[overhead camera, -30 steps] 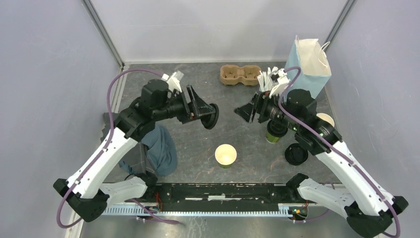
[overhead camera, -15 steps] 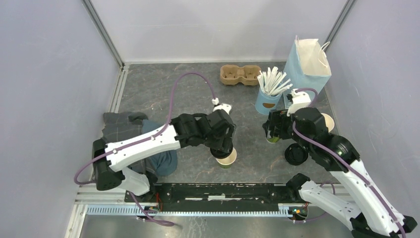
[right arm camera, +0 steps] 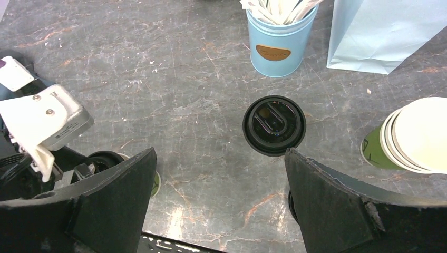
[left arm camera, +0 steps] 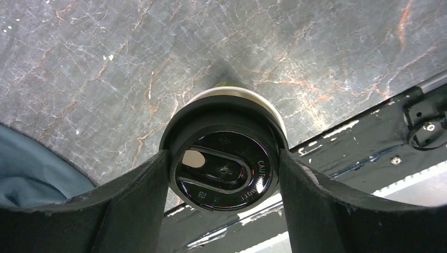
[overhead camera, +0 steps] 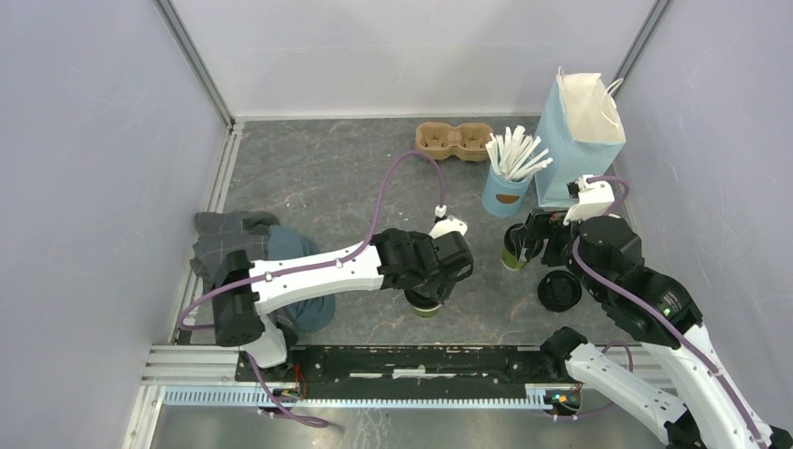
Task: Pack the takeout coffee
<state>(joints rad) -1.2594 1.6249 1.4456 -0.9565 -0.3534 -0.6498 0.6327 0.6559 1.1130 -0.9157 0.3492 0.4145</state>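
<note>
Grey marbled table with two arms mounted at its near edge. At the far right stands an open light-blue paper bag, upright; at the near left lies a crumpled heap of grey and blue cloth, partly covered by the left arm. A brown cardboard two-cup carrier lies at the far middle, and just to its right, beside the bag, a light-blue cup of white sticks. The coffee cup, dark green with a cream rim, stands upright at the near middle of the table, well apart from the bag. The left gripper is directly over it and grasps the black lid by its edge, one finger against each side, the lid sitting on the cup's rim. The right gripper, fingers spread wide and holding nothing, hangs above a second lidded green cup that stands near the cup of sticks. A stack of lidless green cups stands to the right of that one. A loose black lid lies flat on the table nearer the arm bases.
</note>
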